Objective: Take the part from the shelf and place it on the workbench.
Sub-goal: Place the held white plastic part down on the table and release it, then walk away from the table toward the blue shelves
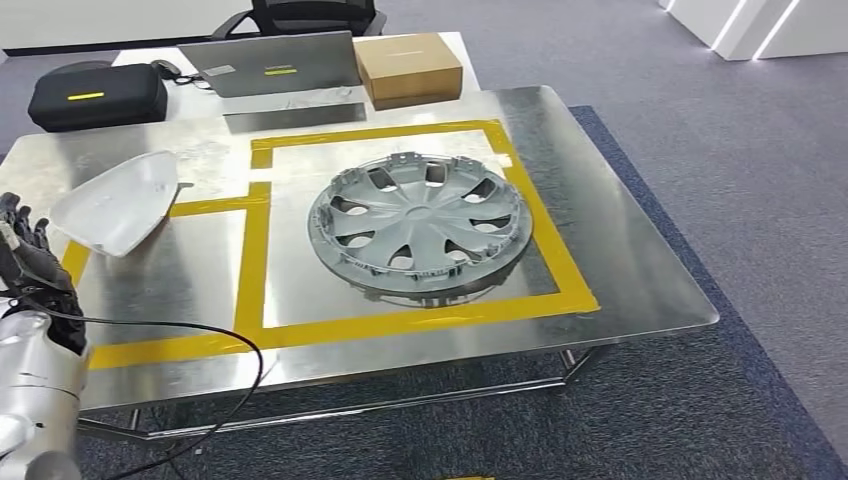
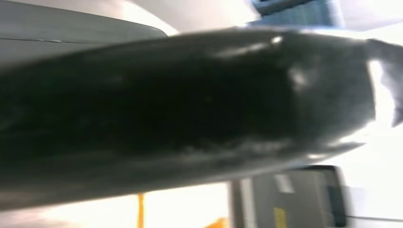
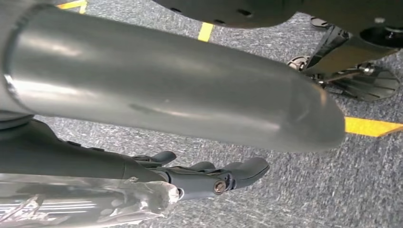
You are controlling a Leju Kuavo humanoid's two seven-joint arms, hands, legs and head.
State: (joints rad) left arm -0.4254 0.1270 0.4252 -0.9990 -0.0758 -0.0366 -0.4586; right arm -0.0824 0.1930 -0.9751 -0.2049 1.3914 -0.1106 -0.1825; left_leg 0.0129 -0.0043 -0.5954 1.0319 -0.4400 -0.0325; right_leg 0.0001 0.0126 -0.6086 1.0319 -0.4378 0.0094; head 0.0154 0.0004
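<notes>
A blurred dark surface [image 2: 190,109], the left hand's own finger or thumb, hides much of the left wrist view.

A steel workbench [image 1: 640,280] marked with yellow tape [image 1: 252,262] carries 1 grey wheel cover [image 1: 418,226] inside the taped square. A pale curved part [image 1: 118,203] sits near its left edge.
</notes>
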